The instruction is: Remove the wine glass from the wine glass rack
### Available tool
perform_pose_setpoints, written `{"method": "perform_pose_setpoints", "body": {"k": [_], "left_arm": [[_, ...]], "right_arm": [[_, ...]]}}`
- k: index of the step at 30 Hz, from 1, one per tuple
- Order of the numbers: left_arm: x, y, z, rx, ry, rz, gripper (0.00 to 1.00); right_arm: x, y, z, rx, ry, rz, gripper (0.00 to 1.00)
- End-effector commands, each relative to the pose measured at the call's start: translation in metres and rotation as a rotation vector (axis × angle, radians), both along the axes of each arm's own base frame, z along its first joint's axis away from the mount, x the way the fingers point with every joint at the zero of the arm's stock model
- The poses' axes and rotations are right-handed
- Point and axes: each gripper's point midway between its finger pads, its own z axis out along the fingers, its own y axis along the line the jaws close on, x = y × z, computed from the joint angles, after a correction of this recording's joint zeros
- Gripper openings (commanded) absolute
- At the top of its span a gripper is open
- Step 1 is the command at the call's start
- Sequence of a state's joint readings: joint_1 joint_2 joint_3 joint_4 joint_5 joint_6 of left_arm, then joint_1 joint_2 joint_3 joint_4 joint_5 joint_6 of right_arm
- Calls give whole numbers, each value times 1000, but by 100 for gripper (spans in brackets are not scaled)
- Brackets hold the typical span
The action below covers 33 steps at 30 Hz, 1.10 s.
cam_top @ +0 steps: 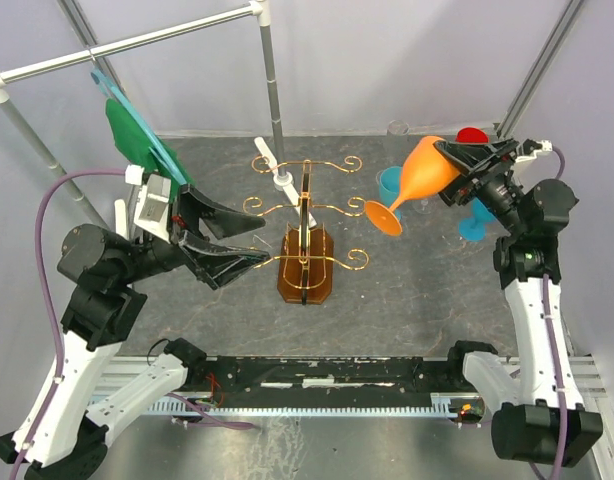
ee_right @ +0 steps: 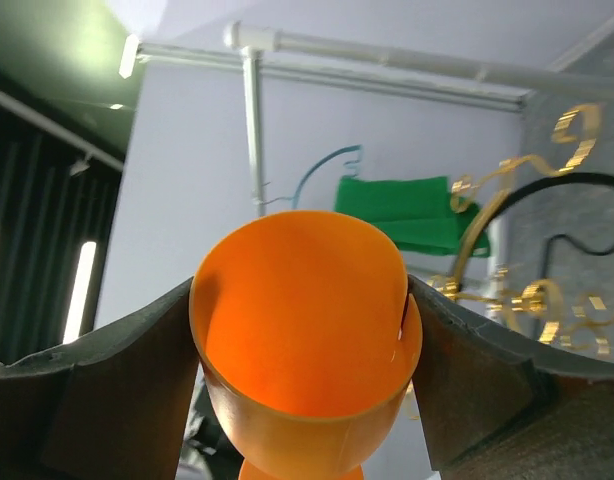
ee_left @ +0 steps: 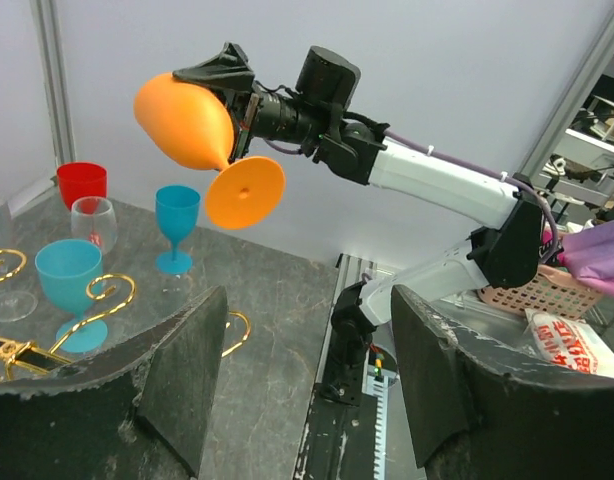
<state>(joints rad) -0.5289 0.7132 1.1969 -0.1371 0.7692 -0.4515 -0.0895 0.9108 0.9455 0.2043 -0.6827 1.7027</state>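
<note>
The gold wire wine glass rack (cam_top: pixel 305 240) stands on its dark wooden base at the table's middle. Its scroll arms also show in the left wrist view (ee_left: pixel 109 297) and in the right wrist view (ee_right: pixel 547 300). My right gripper (cam_top: pixel 449 160) is shut on the bowl of an orange wine glass (cam_top: pixel 417 180) and holds it tilted in the air, right of the rack and apart from it. The glass fills the right wrist view (ee_right: pixel 287 300) between the pads (ee_right: pixel 467 370). It also shows in the left wrist view (ee_left: pixel 187 120). My left gripper (cam_top: pixel 232 240) is open and empty just left of the rack.
Two blue glasses (cam_top: pixel 390 185) (cam_top: pixel 474 225) and a red cup (cam_top: pixel 473 134) stand at the back right. A clear glass (ee_left: pixel 93 220) stands near them. Green and blue items (cam_top: pixel 137 135) hang on the back-left frame pole. A basket (ee_left: pixel 577 290) sits beyond the table.
</note>
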Motion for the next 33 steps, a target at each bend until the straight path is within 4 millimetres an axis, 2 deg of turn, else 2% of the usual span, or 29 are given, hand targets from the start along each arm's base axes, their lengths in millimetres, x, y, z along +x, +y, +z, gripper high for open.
{"method": "perform_pose_setpoints", "body": {"k": [1, 5, 6, 7, 10, 12, 16, 23, 28, 33], "left_arm": [[-1, 7, 5, 13, -50, 47, 73], [-2, 12, 2, 34, -55, 76, 73], [-3, 13, 1, 37, -57, 82, 73], [-2, 14, 0, 40, -58, 87, 73], [0, 13, -4, 43, -58, 95, 73], [3, 11, -8, 40, -52, 88, 73], [10, 5, -15, 43, -31, 76, 72], [17, 1, -20, 24, -16, 77, 72], [21, 0, -21, 13, -6, 87, 71], [26, -2, -25, 17, 7, 93, 71]], "right_arm": [[13, -27, -42, -172, 36, -76, 81], [19, -72, -65, -495, 71, -287, 82], [17, -85, -64, -581, 74, -352, 82], [15, -103, -74, -697, 101, -433, 82], [7, -138, -88, -895, 134, -599, 81], [1, -156, -93, -989, 125, -689, 80], [-2, -174, -105, -1092, 36, -821, 78], [23, -174, -150, -1215, -56, -916, 78], [41, -141, -150, -1315, -202, -919, 79], [60, -127, -167, -1378, -267, -905, 80]]}}
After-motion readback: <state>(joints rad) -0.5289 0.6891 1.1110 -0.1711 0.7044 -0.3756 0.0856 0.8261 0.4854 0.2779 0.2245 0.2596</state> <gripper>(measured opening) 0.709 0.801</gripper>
